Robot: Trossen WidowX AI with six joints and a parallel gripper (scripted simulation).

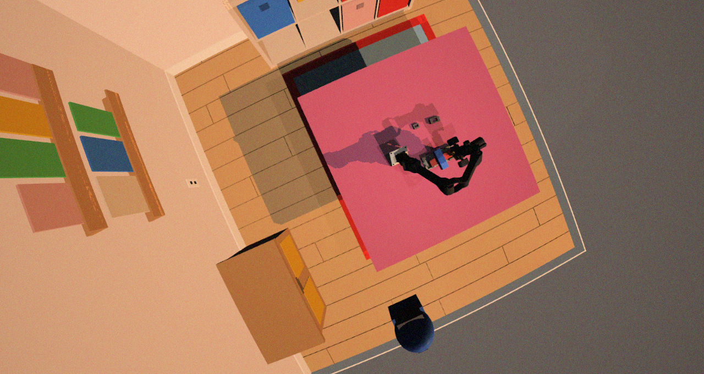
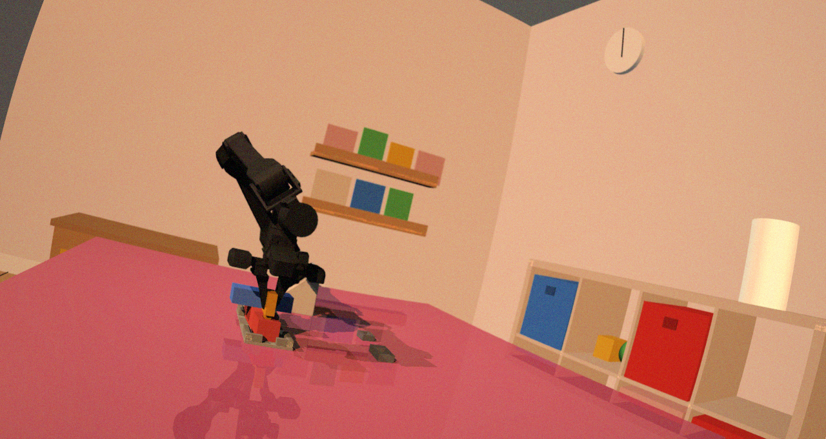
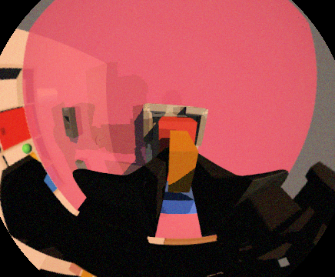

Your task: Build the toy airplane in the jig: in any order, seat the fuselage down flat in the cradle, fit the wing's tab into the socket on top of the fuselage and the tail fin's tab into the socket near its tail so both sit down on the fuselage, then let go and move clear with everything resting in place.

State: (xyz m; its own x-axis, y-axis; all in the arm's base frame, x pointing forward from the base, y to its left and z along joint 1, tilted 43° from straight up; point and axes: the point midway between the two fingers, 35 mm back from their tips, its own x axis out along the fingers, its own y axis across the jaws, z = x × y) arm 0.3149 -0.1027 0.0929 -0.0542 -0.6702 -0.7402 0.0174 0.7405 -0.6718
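Observation:
The red fuselage lies in the grey jig on the pink table. The blue wing sits across the fuselage. My gripper points down over the fuselage's near end and is shut on the orange tail fin. The fin stands upright and its lower end reaches the top of the fuselage. I cannot tell if its tab is in the socket.
Two small dark grey blocks lie on the table to the right of the jig. The arm's white base stands just behind the jig. A shelf unit with coloured bins stands beyond the table.

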